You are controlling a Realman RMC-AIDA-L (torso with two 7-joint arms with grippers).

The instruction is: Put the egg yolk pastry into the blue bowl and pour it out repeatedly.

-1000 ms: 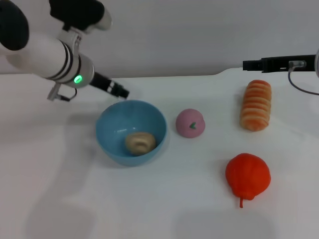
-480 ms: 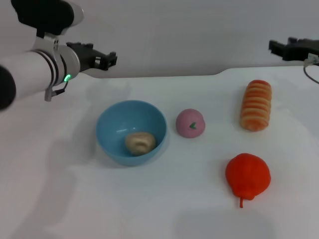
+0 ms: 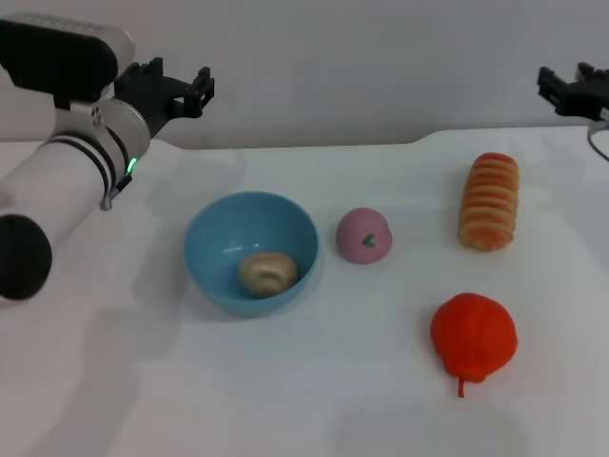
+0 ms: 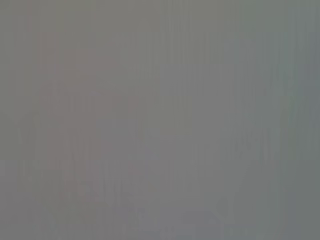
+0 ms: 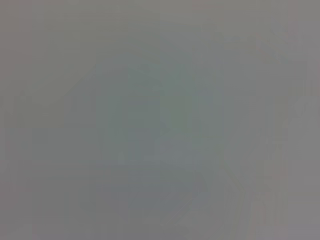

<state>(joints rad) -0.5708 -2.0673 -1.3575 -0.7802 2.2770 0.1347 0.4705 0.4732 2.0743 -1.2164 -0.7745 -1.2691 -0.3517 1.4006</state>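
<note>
Only the head view gives us anything here; both wrist views are a flat grey blur with no object to pick out.

Biggest thing first: the white worktop (image 3: 314, 400), smooth and matte, spreads across the whole scene. On its left half sits the blue bowl (image 3: 219, 238), round, deep, smooth light-blue plastic. Far right lies a long orange bread (image 3: 489, 200), ridged with pale bands, running near to far. Nearer, on the right, is a glossy red fruit (image 3: 474, 338), lumpy, with a short stem pointing to the near side. Just right of the bowl, a little apart from it, sits a pink ball (image 3: 363, 235), matte, with a small green mark on top. Smallest is the egg yolk pastry (image 3: 266, 272), a pale tan matte dome, resting inside the bowl at its near right wall.

The left pincer (image 3: 177, 85) hangs high at the far left, above and beyond the bowl, black fingers spread apart and gripping nothing. The right pincer (image 3: 571, 90) sits at the far right edge, raised over the worktop's back; it is partly open.
</note>
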